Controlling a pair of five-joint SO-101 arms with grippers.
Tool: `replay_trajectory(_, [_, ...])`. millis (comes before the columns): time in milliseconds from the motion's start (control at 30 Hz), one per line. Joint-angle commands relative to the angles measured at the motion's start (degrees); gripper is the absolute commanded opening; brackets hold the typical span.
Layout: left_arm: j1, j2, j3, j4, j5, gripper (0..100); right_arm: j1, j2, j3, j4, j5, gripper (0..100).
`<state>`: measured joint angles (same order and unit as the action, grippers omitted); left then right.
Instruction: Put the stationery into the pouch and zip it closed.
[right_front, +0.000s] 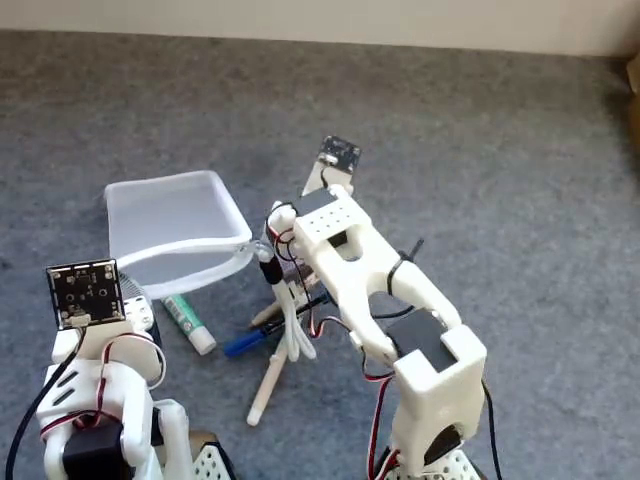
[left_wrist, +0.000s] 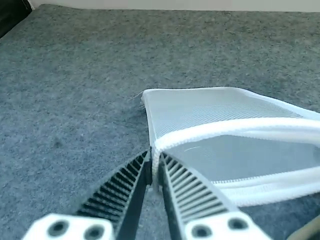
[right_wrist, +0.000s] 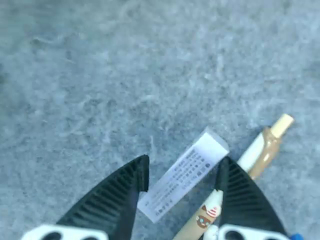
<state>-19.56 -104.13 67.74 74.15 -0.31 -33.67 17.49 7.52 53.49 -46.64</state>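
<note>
Pouch: here's the translucent white pouch (right_front: 175, 215), lying left of centre on the grey surface (right_front: 520, 150), its white zip bands standing apart along the near side.
Left fingers: the left gripper (left_wrist: 155, 167) has its fingers pressed together right on the pouch's near corner, pinching the zip edge.
Right fingers: over at the right gripper (right_wrist: 184, 165) the fingers are spread apart, low over the surface, with a small white labelled piece (right_wrist: 182, 182) lying between them.
Beside it: a beige pen (right_wrist: 261, 149) runs slantwise beneath the tip of one right finger; whether it touches, I can't tell.
Stationery: all of it is outside the pouch. A glue stick (right_front: 188, 322) with a green band lies just beside the pouch's near edge, a blue pen (right_front: 248, 342) next along, and a long white stick (right_front: 268, 385) nearer the arm bases.
Edges: the pouch's far corners lie flat; its near rim is lifted.
Open room: grey surface runs wide beyond the pouch and off to the right of the right arm, up to a pale strip at the far edge.
Writing: the white piece carries rows of dark print, too fine to read; the beige pen shows a small cartoon figure.
</note>
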Motion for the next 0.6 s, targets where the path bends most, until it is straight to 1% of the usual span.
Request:
replay_trajectory(0, [0.0,-0.2,0.0,-0.3,0.6,1,1.8,-0.8,-3.5,0.2,-0.4,20.5])
replay_trajectory(67, [0.0,-0.2,0.0,-0.3,0.6,1,2.0,-0.8,-3.5,0.2,-0.4,19.1])
replay_trajectory(233, [0.0,-0.2,0.0,-0.3,0.6,1,2.1,-0.8,-3.3,0.2,-0.4,10.2])
replay_trajectory(333, [0.0,-0.2,0.0,-0.3,0.6,1,2.2,-0.8,-3.2,0.7,-0.4,9.5])
replay_trajectory(467, [0.0,-0.2,0.0,-0.3,0.6,1,2.9,-1.3,-3.6,4.9,-0.1,9.4])
replay_trajectory(567, [0.0,-0.2,0.0,-0.3,0.6,1,3.1,-1.2,-3.7,8.3,4.5,9.4])
